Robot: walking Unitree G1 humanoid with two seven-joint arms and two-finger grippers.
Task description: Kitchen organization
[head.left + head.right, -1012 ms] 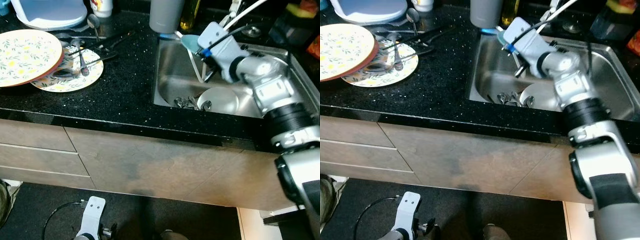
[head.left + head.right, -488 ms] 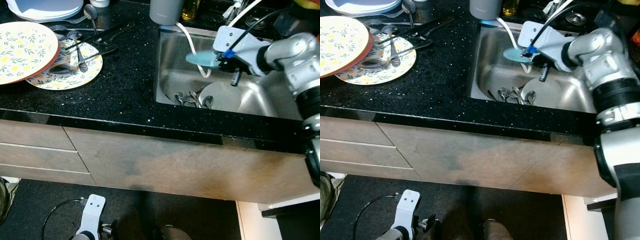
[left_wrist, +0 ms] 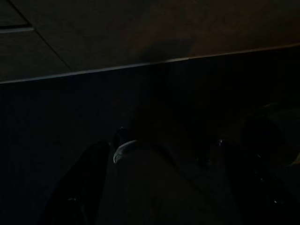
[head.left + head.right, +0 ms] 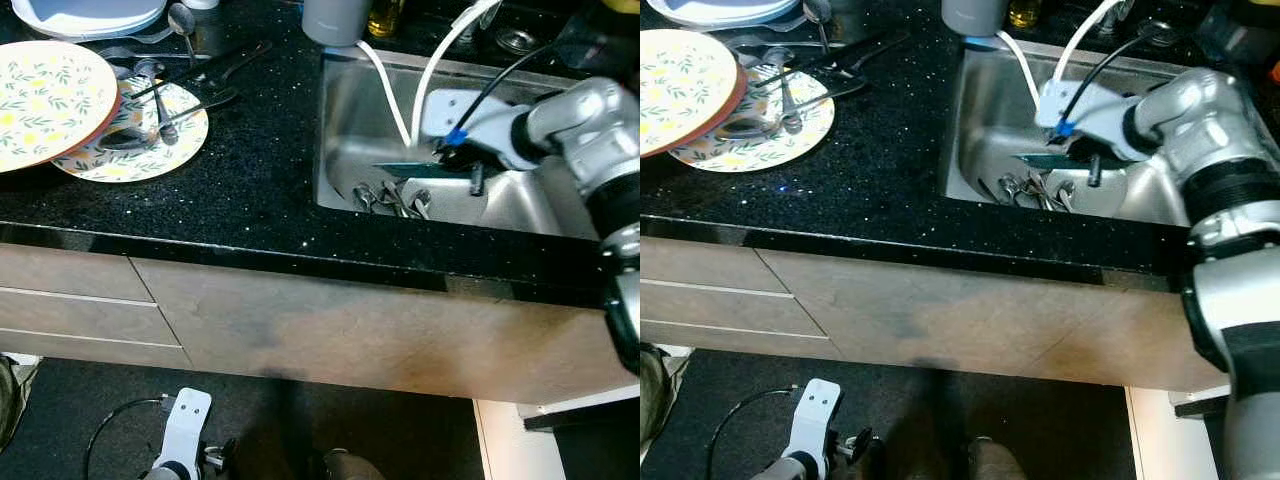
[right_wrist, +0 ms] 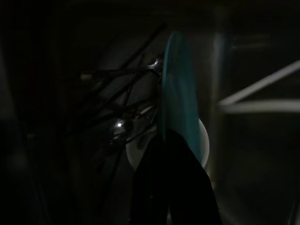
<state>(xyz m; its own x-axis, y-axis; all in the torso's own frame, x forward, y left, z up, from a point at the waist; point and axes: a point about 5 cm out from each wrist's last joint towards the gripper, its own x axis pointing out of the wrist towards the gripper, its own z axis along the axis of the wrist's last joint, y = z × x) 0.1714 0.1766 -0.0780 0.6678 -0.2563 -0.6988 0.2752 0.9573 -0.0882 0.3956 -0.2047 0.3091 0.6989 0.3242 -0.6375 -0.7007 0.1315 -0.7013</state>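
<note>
Down inside the sink (image 4: 345,120), the right gripper (image 4: 445,168) is clamped on the edge of a teal plate (image 4: 405,171), which juts out steeply tilted from its fingertips, just above the cutlery (image 4: 390,198) and white dish (image 4: 1110,192).

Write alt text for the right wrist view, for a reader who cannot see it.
In dim light, the right gripper holds a thin teal plate edge-on, its black jaws shut on the rim. Behind it, in the dark steel sink, lie tangled metal cutlery and a white dish.

Teal plate (image 4: 405,171) steeply tilted, low in sink (image 4: 345,120), over cutlery (image 4: 390,198).
</note>
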